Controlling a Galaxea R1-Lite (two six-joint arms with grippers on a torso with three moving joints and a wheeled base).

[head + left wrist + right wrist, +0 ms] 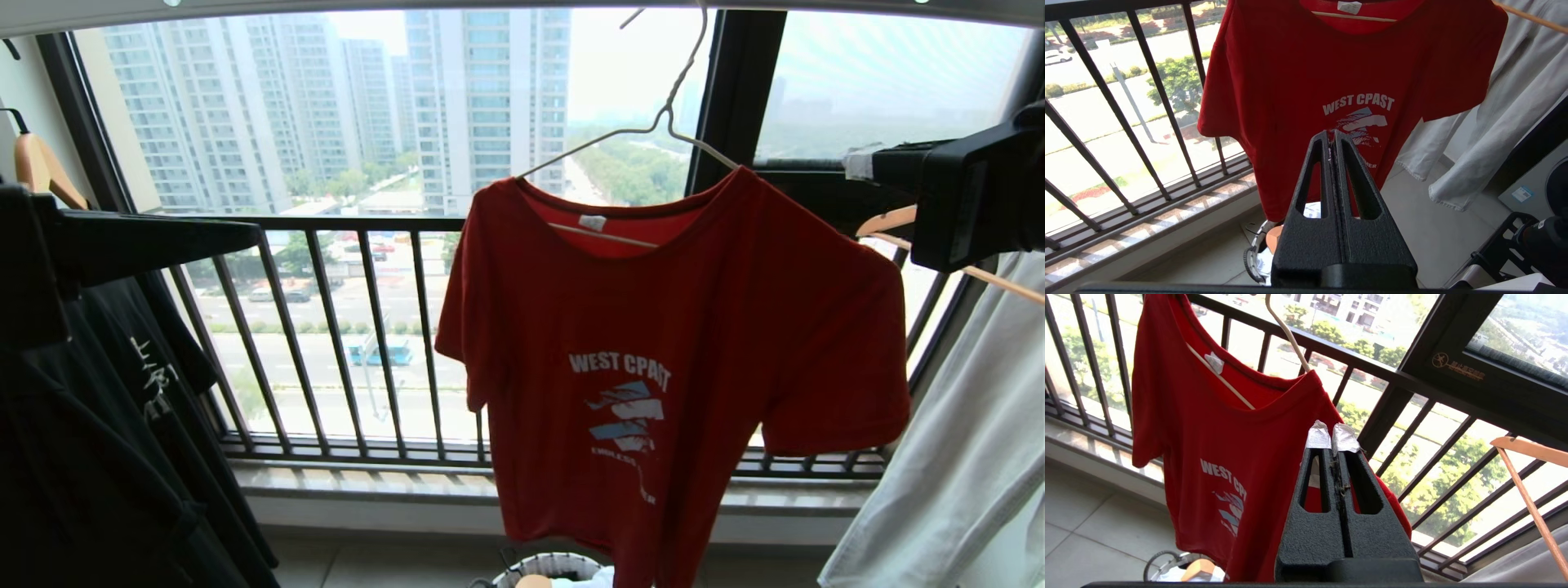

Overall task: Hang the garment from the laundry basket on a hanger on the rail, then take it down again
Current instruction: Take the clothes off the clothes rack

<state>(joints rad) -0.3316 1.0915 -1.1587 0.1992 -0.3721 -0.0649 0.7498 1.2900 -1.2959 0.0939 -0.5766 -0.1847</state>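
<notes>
One red garment (653, 327) hangs on the single wire hanger (653, 122), its hook reaching up toward the top of the frame, in front of the black window railing (343, 327), with the laundry basket (555, 569) on the floor below. Right tool (1333, 435) is raised just beside the shirt's shoulder, tips pressed together, empty. Left tool (1333, 134) sits lower, facing the chest print, clamped shut on nothing. Two wooden hangers (41, 167) flank the scene

Black T-shirt (122, 425) and white trousers flank the garment (653, 343), leaving gaps
</notes>
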